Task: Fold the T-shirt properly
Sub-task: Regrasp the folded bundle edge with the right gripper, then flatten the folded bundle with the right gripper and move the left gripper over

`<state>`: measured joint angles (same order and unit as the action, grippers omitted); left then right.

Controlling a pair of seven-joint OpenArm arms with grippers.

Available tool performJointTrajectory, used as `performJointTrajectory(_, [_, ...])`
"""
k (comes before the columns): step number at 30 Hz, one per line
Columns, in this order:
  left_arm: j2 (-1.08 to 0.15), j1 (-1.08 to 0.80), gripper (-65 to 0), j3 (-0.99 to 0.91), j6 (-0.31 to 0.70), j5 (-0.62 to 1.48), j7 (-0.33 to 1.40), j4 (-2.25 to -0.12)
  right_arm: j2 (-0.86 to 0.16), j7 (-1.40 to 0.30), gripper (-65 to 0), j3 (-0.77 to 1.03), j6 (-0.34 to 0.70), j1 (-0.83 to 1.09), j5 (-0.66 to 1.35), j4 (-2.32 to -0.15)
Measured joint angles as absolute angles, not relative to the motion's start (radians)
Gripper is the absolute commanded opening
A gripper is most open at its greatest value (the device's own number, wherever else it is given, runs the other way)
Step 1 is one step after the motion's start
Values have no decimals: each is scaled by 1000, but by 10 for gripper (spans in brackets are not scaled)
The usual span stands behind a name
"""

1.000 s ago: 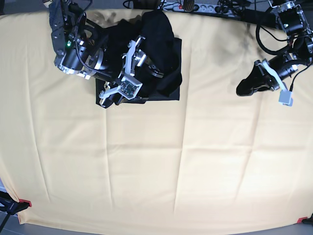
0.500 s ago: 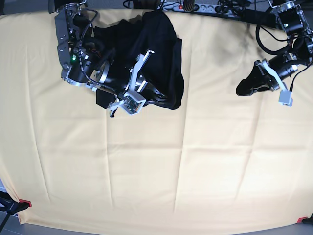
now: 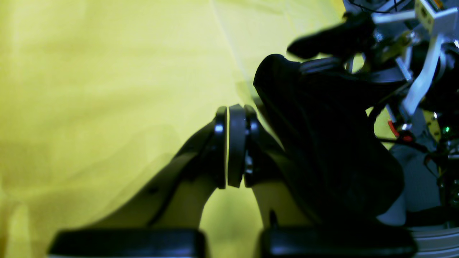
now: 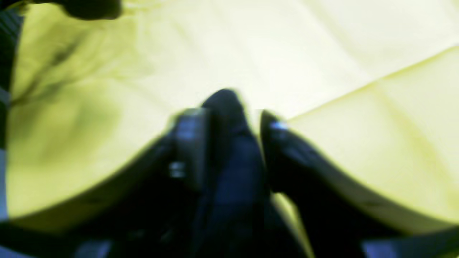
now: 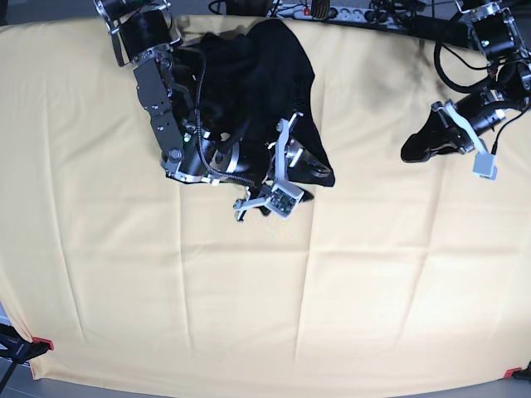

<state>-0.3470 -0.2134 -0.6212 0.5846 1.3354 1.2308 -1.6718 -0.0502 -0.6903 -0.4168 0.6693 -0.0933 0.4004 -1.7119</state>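
The black T-shirt lies bunched at the back of the table, left of centre, with one edge drawn out toward the front right. My right gripper sits at that drawn-out edge. The blurred right wrist view shows dark T-shirt fabric lying loose between the parted fingers of the right gripper. My left gripper hovers at the right side, away from the shirt. In the left wrist view the left gripper has its pads pressed together on nothing, and the T-shirt shows beyond it.
A yellow tablecloth with fold creases covers the whole table. Cables and a power strip run along the back edge. Red clamps hold the cloth at the front corners.
My right arm has swung forward and to the right, and the shirt's lower edge has stretched out with it. The left arm has not moved.
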Motion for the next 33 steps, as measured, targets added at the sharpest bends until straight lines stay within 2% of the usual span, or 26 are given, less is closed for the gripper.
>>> performJointTrajectory(2, [-347,-213,-620,-621,585,1335,1230,-1672,-50,-719,-288,-412,663,-123,464,-1739])
performJointTrajectory(8, [-347,-213,-619,-621,585,1336,1231,-1672,-52,-1021,-288,-408,676,-138,680,-1943])
performJointTrajectory(12, [-347,-213,-620,-621,585,1335,1231,-1672,-84,-1063,-288,-408,694,-54,826,-1985])
performJointTrajectory(18, [-347,-213,-620,-621,585,1335,1231,-1672,-92,-1295,-288,-408,693,36,1007,-2029])
performJointTrajectory(21, [-347,-213,-620,-621,585,1335,1231,-1672,-100,-1340,-288,-408,693,86,1095,-2056])
performJointTrajectory(26, [-347,-213,-620,-621,585,1335,1231,-1672,-142,-1349,-288,-407,693,123,1035,-2058])
performJointTrajectory(33, [-347,-213,-620,-621,585,1336,1231,-1672,-228,-1249,-295,-409,693,132,870,-2058])
